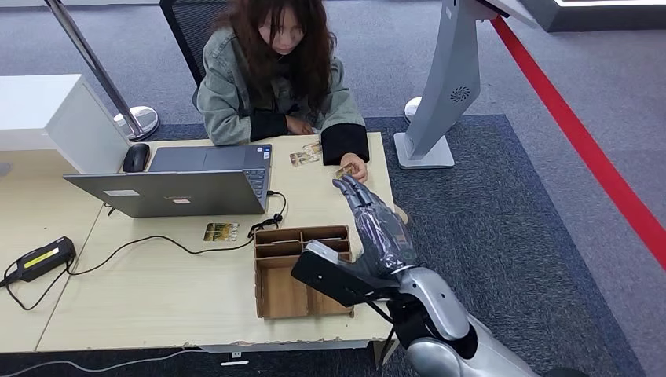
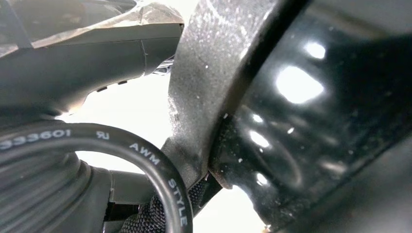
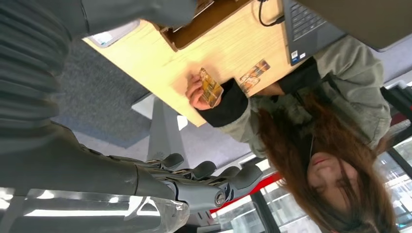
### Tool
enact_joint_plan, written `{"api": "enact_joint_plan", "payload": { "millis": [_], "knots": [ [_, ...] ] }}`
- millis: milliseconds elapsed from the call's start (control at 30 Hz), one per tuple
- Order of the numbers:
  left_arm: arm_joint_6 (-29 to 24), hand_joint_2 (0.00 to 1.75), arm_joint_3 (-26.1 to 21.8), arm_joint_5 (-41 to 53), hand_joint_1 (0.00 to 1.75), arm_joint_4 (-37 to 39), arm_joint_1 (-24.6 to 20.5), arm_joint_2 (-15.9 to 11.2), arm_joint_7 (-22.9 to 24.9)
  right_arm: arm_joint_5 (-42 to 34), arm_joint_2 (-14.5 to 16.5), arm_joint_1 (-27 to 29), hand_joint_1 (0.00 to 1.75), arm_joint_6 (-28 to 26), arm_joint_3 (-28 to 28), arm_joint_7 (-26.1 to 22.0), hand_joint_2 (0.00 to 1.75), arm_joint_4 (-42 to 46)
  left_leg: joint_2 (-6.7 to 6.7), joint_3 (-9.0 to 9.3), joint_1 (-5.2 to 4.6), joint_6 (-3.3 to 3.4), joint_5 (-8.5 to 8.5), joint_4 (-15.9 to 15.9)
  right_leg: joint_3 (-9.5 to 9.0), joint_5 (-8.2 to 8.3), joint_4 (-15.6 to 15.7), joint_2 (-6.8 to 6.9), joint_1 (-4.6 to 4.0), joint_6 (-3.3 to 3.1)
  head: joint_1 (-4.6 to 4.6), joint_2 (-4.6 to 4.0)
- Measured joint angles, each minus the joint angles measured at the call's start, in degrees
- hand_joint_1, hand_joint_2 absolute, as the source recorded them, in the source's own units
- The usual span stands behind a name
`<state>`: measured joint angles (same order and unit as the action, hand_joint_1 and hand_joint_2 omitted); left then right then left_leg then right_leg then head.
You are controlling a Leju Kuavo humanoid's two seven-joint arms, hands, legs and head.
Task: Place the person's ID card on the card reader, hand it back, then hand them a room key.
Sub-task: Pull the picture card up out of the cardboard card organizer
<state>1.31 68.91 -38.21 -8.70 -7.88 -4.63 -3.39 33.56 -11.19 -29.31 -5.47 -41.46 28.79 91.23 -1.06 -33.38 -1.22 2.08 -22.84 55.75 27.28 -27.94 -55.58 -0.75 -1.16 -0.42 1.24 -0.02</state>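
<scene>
Reaching out over the far right corner of the worktop, the right robot hand has its dark fingers stretched nearly straight and apart, holding nothing. Its fingertips end just short of the small yellowish ID card, which the seated person in a grey-green jacket holds up in one hand at that same corner. Nearer the robot than the card sits a brown open-topped wooden organiser box; two more printed cards lie flat just beyond the held card, beside the grey open laptop. A further card lies left of the box. Risks, as I judge them: the fingers could close before the card sits between them, or pinch its thin edge so it slips and falls to the carpet. Whether the left robot hand is holding anything I cannot tell
</scene>
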Motion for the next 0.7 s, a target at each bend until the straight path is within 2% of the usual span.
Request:
{"api": "enact_joint_plan", "payload": {
  "millis": [700],
  "knots": [
    [-0.2, 1.75, 0.0, 0.3, 0.0, 0.0, -0.1, 0.0, 0.0, 2.5, 3.2, -1.4, 0.27, 0.1, -1.0, -1.0, 1.75, -8.5, -0.01, 0.0, 0.0, 0.0, 0.0, 0.0, 0.0, 0.0, 0.0, 0.01, 0.0, 0.0, -0.01, 0.0]
  ]
}}
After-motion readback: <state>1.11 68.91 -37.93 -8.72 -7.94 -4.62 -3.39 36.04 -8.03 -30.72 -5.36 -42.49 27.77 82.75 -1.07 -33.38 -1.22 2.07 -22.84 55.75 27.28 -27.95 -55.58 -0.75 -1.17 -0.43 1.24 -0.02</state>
